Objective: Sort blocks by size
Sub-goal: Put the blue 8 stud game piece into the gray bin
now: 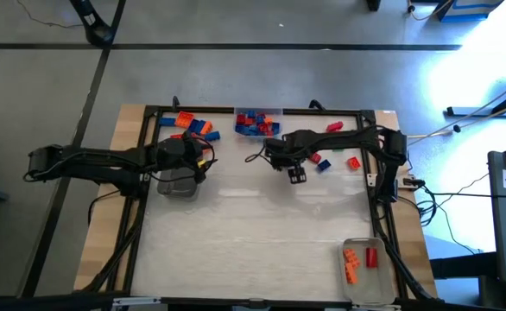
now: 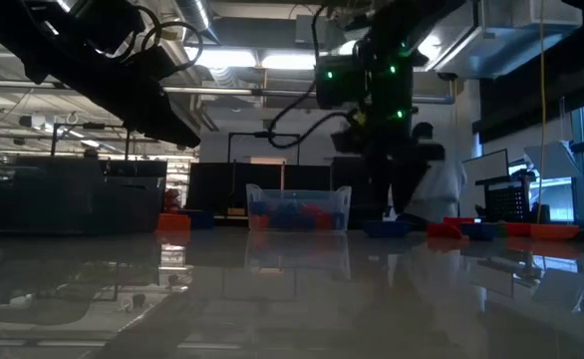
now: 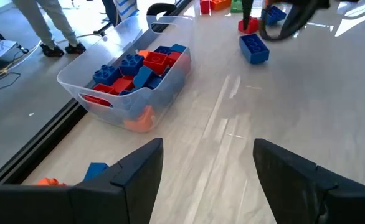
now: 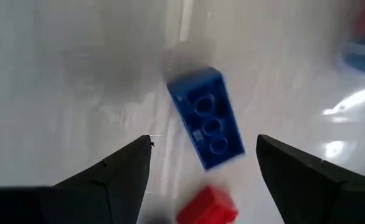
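The right gripper [image 4: 204, 171] hangs over the table's far middle, fingers spread and empty, pointing down at a long blue block [image 4: 206, 118] lying underside-up on the tabletop [image 1: 262, 233], a small red block [image 4: 207, 208] just beside it. The left gripper [image 3: 207, 165], fingers also spread and empty, reaches in from the left, raised and tilted downward, facing the clear tray [image 3: 92, 99] heaped with blue, red and orange blocks [image 3: 139, 68] at the far edge.

A clear tray [image 3: 83, 87] holds red and blue blocks [image 3: 139, 65]; the left end effector [image 3: 207, 168] gapes empty.
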{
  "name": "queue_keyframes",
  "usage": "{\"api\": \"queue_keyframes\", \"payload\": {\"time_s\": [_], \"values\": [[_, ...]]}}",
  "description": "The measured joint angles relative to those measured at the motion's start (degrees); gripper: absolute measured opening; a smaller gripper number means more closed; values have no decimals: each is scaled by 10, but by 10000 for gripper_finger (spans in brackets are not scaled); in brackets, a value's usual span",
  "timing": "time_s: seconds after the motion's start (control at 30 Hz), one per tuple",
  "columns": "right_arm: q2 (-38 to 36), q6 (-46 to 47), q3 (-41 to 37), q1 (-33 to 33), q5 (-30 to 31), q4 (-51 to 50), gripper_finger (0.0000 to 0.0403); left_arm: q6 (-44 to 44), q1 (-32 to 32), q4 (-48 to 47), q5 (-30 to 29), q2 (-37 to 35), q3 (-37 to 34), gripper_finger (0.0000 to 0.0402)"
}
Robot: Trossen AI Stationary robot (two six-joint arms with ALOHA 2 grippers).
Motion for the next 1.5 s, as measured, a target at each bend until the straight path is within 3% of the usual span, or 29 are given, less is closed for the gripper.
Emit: {"api": "queue_keyframes", "payload": {"time_s": [0.17, 0.37, 0.47, 0.67, 1.03, 1.5], "values": [[0, -62, -53, 0, 32, 91, 286, 0, 0, 0, 0, 0, 0, 235], [-4, -65, -103, -9, -4, 154, 275, -1, 0, -1, 0, 0, 0, 235], [-4, -42, -107, -8, -5, 152, 240, -1, 0, -1, 0, 0, 0, 235], [-3, 5, -106, -7, -14, 150, 134, -1, 0, 3, 0, 1, 0, 235], [-30, 152, -48, 58, -22, 54, 133, -1, 0, 2, 0, 1, 0, 235], [-210, 487, -21, 249, -27, -101, 133, 2, 0, 1, 0, 0, 0, 235]]}}
